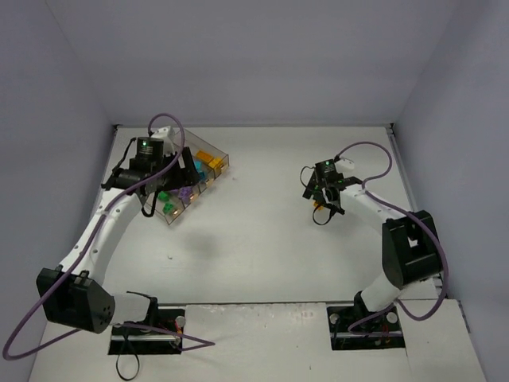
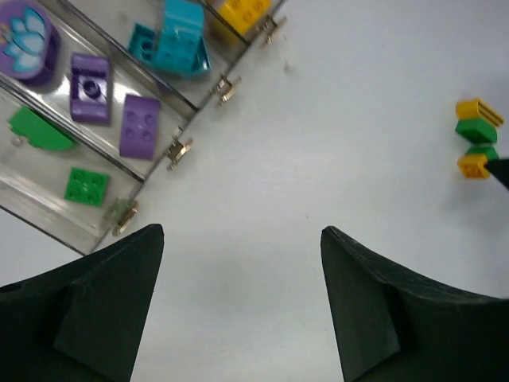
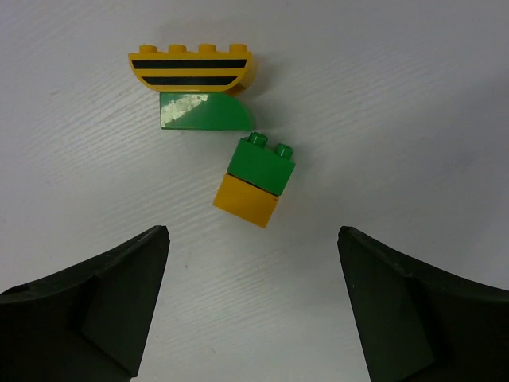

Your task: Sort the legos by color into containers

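Four legos (image 3: pixel 261 163), striped brick (image 3: pixel 193 68) long axis crosswise

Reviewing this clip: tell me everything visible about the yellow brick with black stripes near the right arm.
The striped brick looks like glossy orange-yellow plastic, with four studs along its straight edge, two black stripes across its face and a curved opposite edge. It lies loose on the white table, and its curved edge meets a green rounded piece. It sits ahead of the open right claw, unheld. A green-on-yellow stack lies just apart from it.
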Controlling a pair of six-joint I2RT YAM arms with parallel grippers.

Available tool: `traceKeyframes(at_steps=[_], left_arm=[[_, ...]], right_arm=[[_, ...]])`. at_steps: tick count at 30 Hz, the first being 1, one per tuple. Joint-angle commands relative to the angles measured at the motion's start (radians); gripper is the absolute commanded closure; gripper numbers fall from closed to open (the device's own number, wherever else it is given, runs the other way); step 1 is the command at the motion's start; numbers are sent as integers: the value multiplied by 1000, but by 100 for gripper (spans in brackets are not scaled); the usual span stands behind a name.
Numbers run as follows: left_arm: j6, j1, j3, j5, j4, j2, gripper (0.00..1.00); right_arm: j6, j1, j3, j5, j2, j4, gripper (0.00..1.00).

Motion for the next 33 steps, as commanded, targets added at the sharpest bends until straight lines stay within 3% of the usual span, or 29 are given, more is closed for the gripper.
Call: traceKeyframes(at_steps=[1, 11, 19, 24, 27, 29, 33], left_arm=[[-11, -33, -44, 43, -28, -92, 27], [-28, -47, -150, 43, -42, -187, 27], [-44, -49, -148, 40, -73, -184, 27], [-47, -53, -132, 56, -88, -193, 27], [-39, -60, -119, 80, -73, -201, 27], [-22, -61, -104, 120, -72, -198, 27], [-8, -72, -64, 221, -45, -170, 27]], right_arm=[[203, 3, 70, 62, 54, -34, 18], [373, 3, 133, 122, 218, -73, 38], [400, 2, 135, 185, 231, -80, 49], [384, 3, 104, 177, 202, -80, 71], [302, 47, 103, 218, 142, -67, 90], [149, 101, 106, 240, 78, -27, 100], [-224, 199, 32, 142, -92, 194, 100]])
